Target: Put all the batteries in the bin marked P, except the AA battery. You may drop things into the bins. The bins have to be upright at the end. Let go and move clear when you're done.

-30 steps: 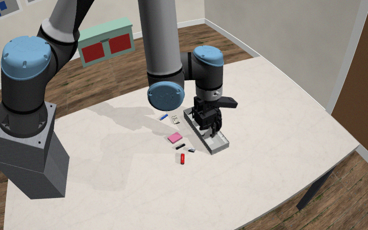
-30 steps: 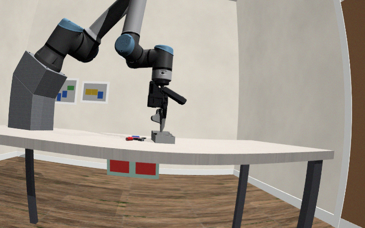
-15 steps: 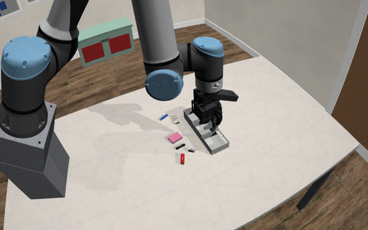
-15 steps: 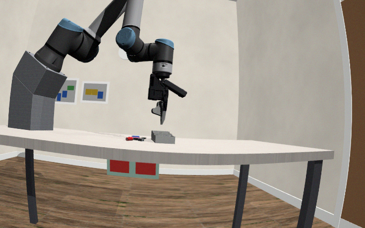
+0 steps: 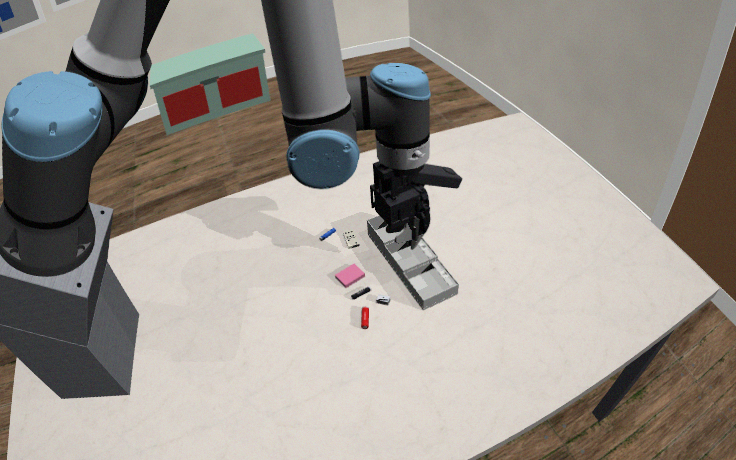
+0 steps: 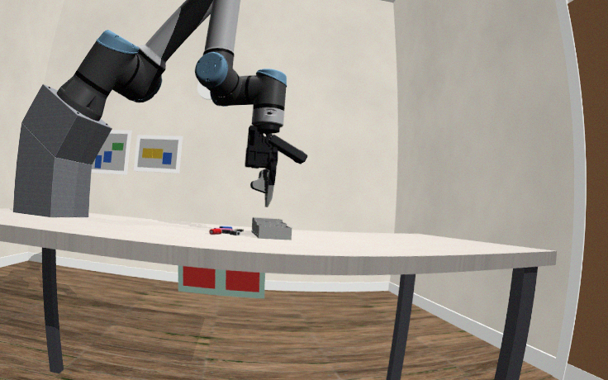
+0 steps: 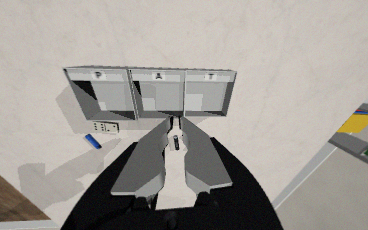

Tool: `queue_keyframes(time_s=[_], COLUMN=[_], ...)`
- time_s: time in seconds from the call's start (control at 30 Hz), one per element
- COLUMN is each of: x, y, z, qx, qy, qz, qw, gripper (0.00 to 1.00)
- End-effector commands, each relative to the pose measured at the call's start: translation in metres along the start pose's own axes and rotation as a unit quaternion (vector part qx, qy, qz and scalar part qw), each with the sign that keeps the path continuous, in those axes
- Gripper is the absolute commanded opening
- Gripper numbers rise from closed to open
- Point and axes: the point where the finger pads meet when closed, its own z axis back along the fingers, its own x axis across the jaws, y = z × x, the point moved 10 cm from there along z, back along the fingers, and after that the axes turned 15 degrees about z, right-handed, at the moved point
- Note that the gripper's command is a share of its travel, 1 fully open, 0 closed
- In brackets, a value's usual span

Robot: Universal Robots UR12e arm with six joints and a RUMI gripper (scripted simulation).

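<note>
A row of three grey bins (image 6: 271,229) stands upright, marked P (image 7: 107,95), A (image 7: 157,95) and T (image 7: 207,95). My gripper (image 5: 415,241) (image 6: 268,201) (image 7: 175,116) is shut with nothing between the fingers and hangs well above the bin row. A blue battery (image 5: 327,234) (image 7: 93,141) lies on the table near the P bin. A black battery (image 5: 359,292) (image 7: 176,142) shows through the gap between the fingers in the wrist view. A red battery (image 5: 365,317) (image 6: 215,230) and a small dark and silver battery (image 5: 383,299) lie beside the T end (image 5: 436,284).
A white domino (image 5: 351,238) (image 7: 106,127) lies next to the P bin. A pink eraser (image 5: 349,275) lies left of the bins. The robot base (image 5: 54,292) stands at the table's left. A green cabinet (image 5: 208,84) stands on the floor behind.
</note>
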Motion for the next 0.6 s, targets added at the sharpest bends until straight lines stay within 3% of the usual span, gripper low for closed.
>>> queue_keyframes(time_s=[0.0, 0.1, 0.43, 0.57], x=[-0.021, -0.034, -0.034, -0.034], y=[0.007, 0.011, 0.011, 0.011], z=[0.000, 0.000, 0.000, -0.010], qx=[0.000, 0.000, 0.000, 0.000], qy=[-0.001, -0.001, -0.001, -0.001], qz=[0.000, 0.000, 0.000, 0.000], qw=[1.000, 1.000, 1.000, 1.000], gripper=[0.04, 0.04, 0.04, 0.04])
